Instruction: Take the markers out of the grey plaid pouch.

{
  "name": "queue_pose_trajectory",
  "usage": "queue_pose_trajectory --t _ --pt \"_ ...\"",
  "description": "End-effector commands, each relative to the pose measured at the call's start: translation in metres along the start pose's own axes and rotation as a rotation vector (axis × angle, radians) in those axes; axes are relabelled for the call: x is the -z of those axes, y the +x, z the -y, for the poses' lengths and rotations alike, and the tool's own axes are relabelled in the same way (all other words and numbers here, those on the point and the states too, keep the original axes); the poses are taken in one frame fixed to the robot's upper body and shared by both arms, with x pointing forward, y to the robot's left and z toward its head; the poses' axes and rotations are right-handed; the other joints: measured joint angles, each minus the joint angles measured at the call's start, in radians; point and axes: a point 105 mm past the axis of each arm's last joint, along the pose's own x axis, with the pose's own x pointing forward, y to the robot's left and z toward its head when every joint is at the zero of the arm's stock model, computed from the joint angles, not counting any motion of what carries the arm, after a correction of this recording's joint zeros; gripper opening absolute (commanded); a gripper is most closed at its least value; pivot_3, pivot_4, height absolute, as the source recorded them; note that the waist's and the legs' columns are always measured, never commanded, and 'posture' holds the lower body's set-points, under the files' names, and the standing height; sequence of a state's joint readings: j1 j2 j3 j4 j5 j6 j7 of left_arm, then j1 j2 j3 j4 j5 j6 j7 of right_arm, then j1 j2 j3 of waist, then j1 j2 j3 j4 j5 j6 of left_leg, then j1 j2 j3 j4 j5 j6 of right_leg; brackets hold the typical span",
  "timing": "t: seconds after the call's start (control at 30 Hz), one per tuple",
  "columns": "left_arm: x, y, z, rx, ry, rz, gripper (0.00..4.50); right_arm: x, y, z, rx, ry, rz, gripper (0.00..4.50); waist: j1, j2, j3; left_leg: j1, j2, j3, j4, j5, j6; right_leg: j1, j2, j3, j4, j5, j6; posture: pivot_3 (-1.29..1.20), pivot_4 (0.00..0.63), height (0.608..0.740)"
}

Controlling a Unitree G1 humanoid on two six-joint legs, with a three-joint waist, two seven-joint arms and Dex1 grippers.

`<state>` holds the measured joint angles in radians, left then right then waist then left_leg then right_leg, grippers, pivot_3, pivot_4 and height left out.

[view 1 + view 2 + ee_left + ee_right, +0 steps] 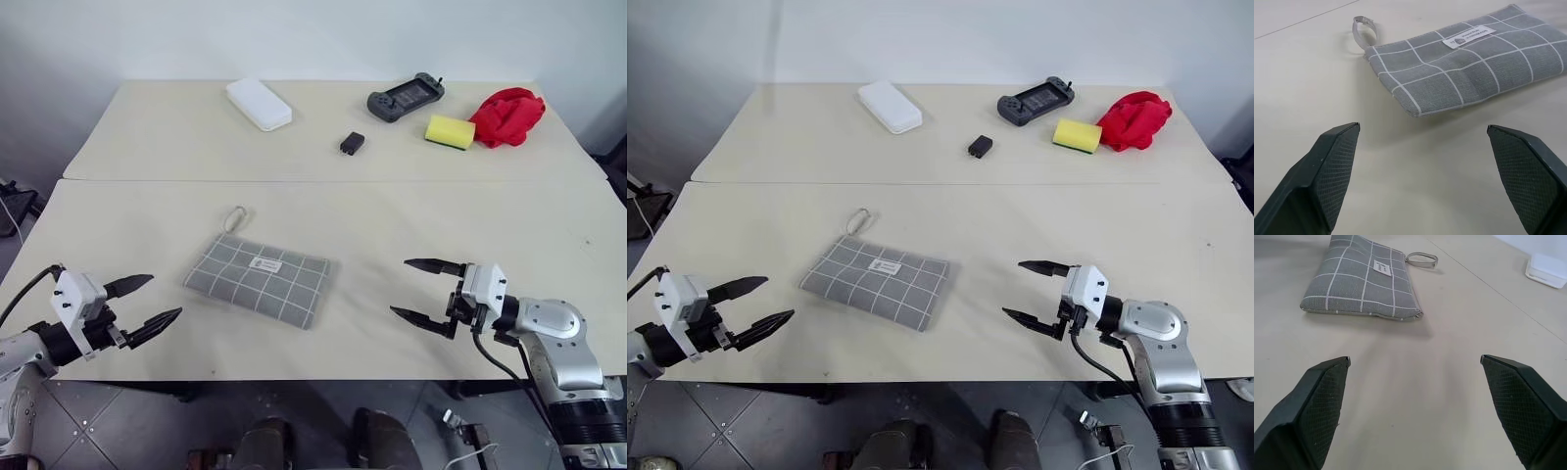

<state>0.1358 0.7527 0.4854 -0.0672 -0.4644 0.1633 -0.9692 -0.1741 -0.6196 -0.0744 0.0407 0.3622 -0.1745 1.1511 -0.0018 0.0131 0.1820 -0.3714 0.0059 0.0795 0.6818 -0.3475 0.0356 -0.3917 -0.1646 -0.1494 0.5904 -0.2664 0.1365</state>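
approach was the step in hand: both the left hand point(143, 302) and right hand point(421, 290) hung spread apart and empty either side of the flat grey plaid fabric pouch point(259, 278), shut on the bench point(118, 225), which next called for pinning and opening it.

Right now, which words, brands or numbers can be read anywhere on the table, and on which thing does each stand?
None can be read.
Small white label patch on the flat grey plaid fabric pouch: dark printed lines and a small logo, too small and blurred to read.
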Motion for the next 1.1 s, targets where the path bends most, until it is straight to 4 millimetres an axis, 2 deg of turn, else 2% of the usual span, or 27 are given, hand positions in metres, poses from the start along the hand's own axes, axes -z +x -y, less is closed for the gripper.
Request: queue_pose_trajectory --t 0.03,0.07,0.13,0.2,0.33,0.43,0.53,0.7,0.77,0.83,0.97,1.1 --pt "-0.012 -0.001 0.0 0.006 0.05 0.031 4.43 -0.008 -0.001 0.004 0.006 -0.038 0.013 4.5 0.0 0.0 0.0 0.0 0.0 0.0 0.0 0.0 0.0 0.0 0.0 0.0 0.0 0.0 0.0 0.0 0.15 0.74" --pt "-0.015 -0.001 -0.002 -0.001 0.016 0.056 4.43 -0.008 0.0 0.003 0.003 -0.029 0.017 4.5 0.0 0.0 0.0 0.0 0.0 0.0 0.0 0.0 0.0 0.0 0.0 0.0 0.0 0.0 0.0 0.0 0.15 0.74" --pt "-0.018 -0.007 -0.002 0.041 -0.077 0.054 4.5 -0.014 0.004 0.001 -0.019 0.002 0.039 4.1 0.0 0.0 0.0 0.0 0.0 0.0 0.0 0.0 0.0 0.0 0.0 0.0 0.0 0.0 0.0 0.0 0.15 0.74" --pt "-0.019 -0.018 0.0 0.102 -0.221 0.029 4.5 -0.029 0.013 -0.005 -0.07 0.016 0.075 3.56 -0.001 0.0 0.0 0.0 0.0 0.0 0.0 0.0 0.0 0.0 0.0 0.0 0.0 0.0 0.0 0.0 0.15 0.74" --pt "-0.021 -0.029 -0.019 0.051 -0.406 0.027 4.5 -0.047 0.041 -0.014 -0.151 -0.014 0.058 2.22 -0.005 0.0 0.0 0.001 0.003 0.001 0.0 0.0 -0.001 -0.001 0.003 0.002 0.001 0.0 -0.001 0.0 0.15 0.74" --pt "-0.012 -0.014 -0.035 0.006 -0.606 -0.058 4.5 -0.046 0.073 -0.024 -0.201 -0.043 0.009 1.16 0.0 0.0 0.0 0.002 0.004 0.002 0.0 0.0 -0.002 -0.001 0.004 0.003 0.002 -0.001 -0.001 0.0 0.15 0.74" --pt "-0.011 0.01 -0.04 0.015 -0.693 -0.087 4.5 -0.04 0.098 -0.026 -0.179 -0.073 -0.011 0.09 0.007 -0.001 0.0 0.001 0.003 0.001 0.001 0.0 -0.003 -0.002 0.004 0.003 0.004 -0.001 -0.002 0.0 0.15 0.74" --pt "-0.019 0.059 -0.043 0.066 -0.798 -0.129 4.5 -0.026 0.137 -0.035 -0.188 -0.125 -0.043 0.04 -0.004 -0.006 -0.001 0.0 -0.005 0.001 0.001 0.0 -0.003 -0.003 0.004 0.005 0.006 -0.001 -0.002 0.0 0.15 0.74" --pt "-0.021 0.076 -0.045 0.072 -0.828 -0.153 4.5 -0.02 0.146 -0.04 -0.201 -0.13 -0.056 0.04 -0.007 -0.007 -0.002 0.0 -0.005 0.001 0.001 0.001 -0.003 -0.003 0.005 0.005 0.006 -0.001 -0.002 0.0 0.15 0.74" --pt "-0.023 0.084 -0.047 0.08 -0.84 -0.173 4.5 -0.018 0.149 -0.042 -0.21 -0.137 -0.061 0.04 -0.014 -0.007 -0.002 0.0 -0.004 0.001 0.001 0.001 -0.004 -0.003 0.007 0.005 0.005 -0.001 -0.002 0.0 0.15 0.74" --pt "-0.019 0.098 -0.035 0.155 -0.87 -0.258 4.5 -0.008 0.148 -0.047 -0.237 -0.149 -0.103 0.04 -0.027 -0.007 -0.002 0.0 -0.003 0.001 0.0 0.001 -0.004 -0.003 0.008 0.005 0.005 -0.001 -0.002 0.0 0.15 0.74" --pt "-0.016 0.1 -0.009 0.285 -0.879 -0.373 4.5 0.0 0.143 -0.04 -0.21 -0.175 -0.147 0.04 -0.028 -0.008 -0.002 0.002 -0.002 0.002 0.0 0.001 -0.004 -0.003 0.009 0.007 0.005 -0.001 -0.002 0.0 0.15 0.74"
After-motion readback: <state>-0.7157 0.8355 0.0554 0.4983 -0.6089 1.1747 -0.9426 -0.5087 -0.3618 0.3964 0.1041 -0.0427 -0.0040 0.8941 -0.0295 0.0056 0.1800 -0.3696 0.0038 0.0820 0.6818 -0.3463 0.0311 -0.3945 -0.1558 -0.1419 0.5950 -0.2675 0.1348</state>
